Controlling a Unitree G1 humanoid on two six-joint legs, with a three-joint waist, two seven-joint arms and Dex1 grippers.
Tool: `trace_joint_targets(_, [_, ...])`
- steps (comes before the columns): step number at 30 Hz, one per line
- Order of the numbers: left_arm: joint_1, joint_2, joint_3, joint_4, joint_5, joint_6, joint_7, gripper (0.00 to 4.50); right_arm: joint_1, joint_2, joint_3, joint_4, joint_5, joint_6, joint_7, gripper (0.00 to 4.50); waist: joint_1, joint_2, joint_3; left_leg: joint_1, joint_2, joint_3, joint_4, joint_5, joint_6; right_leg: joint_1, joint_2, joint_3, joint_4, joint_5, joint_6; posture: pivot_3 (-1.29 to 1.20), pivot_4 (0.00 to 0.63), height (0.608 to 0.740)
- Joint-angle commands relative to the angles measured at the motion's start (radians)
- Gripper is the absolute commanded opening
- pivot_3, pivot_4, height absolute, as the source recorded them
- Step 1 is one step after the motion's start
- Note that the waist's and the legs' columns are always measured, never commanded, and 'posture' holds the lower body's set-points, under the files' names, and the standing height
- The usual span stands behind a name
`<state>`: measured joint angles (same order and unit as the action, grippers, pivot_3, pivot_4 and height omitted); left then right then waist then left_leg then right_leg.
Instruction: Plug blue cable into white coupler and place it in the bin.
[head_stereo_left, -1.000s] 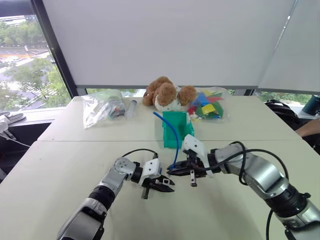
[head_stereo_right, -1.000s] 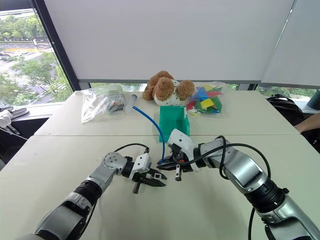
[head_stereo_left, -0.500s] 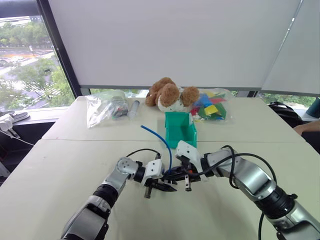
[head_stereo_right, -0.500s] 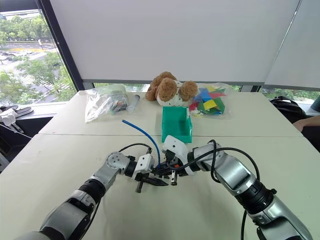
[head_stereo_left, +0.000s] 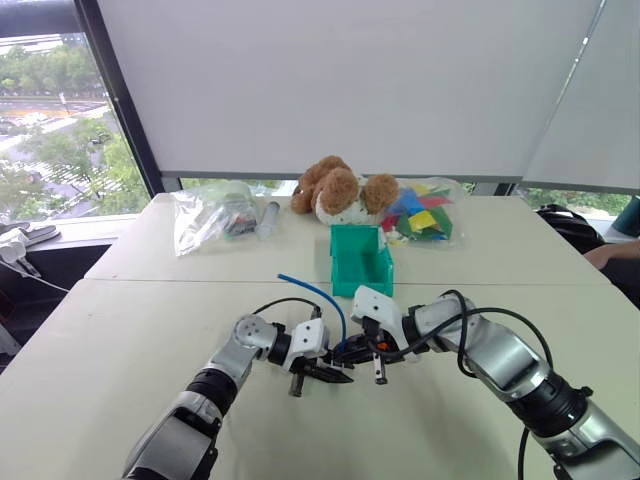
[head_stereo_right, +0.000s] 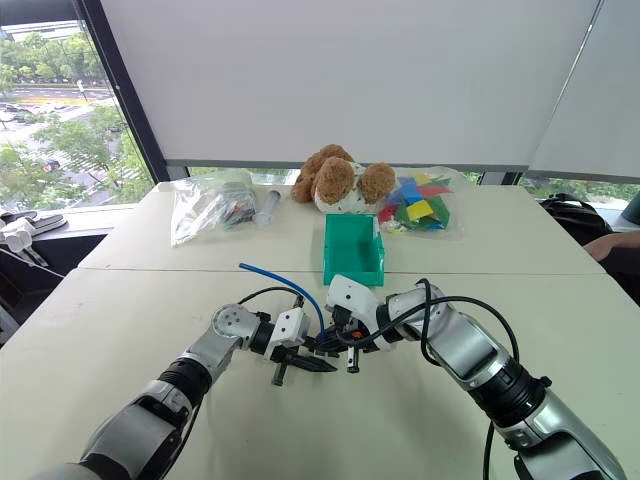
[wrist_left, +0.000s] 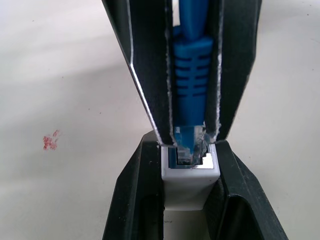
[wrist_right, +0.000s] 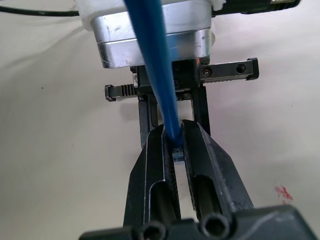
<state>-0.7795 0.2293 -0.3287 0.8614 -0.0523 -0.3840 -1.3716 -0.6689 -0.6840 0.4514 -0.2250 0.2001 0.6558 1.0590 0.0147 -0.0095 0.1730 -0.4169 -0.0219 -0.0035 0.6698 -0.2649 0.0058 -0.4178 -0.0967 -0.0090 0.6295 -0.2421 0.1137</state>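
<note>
My left gripper (wrist_left: 189, 150) is shut on the white coupler (wrist_left: 190, 181), a small white block with its socket facing my right gripper, between the black fingers. My right gripper (wrist_right: 173, 131) is shut on the blue cable (wrist_right: 160, 75) on its ribbed boot (wrist_left: 192, 80). The clear plug tip (wrist_left: 187, 146) sits at the mouth of the coupler's socket. Both grippers meet low over the near table (head_stereo_left: 345, 360). The cable's free end arcs up and to the left (head_stereo_left: 310, 290). The teal bin (head_stereo_left: 360, 258) stands just beyond the grippers, open side up.
Behind the bin sit a brown teddy bear (head_stereo_left: 335, 188), a clear bag of coloured blocks (head_stereo_left: 420, 215), another clear bag (head_stereo_left: 210, 215) and a grey tube (head_stereo_left: 267, 215). A small red mark (wrist_left: 50, 141) is on the tabletop. A person's arm (head_stereo_left: 615, 252) shows at the right edge.
My right gripper has closed in on the left one, bringing the plug to the coupler. The cable's free end has swung from near the bin over to the left and lower.
</note>
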Motion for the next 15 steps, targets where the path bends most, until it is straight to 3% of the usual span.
trace_joint_targets(1, [0.010, -0.002, -0.004, 0.015, 0.035, 0.005, 0.028, 0.42, -0.016, 0.009, 0.022, 0.019, -0.036, -0.020, 0.015, 0.00, 0.000, 0.000, 0.000, 0.000, 0.000, 0.000, 0.000, 0.000, 0.000, 0.000, 0.000, 0.000, 0.000, 0.000, 0.000, 0.00, 0.150, 0.740])
trace_joint_targets(15, [0.026, -0.001, 0.005, -0.012, 0.037, 0.020, 0.032, 0.42, 0.018, 0.105, 0.146, 0.219, -0.164, -0.102, 0.075, 0.00, -0.011, -0.004, -0.013, 0.017, 0.002, 0.000, -0.004, 0.000, 0.000, 0.014, 0.001, 0.000, -0.001, 0.000, -0.001, 0.00, 0.150, 0.740])
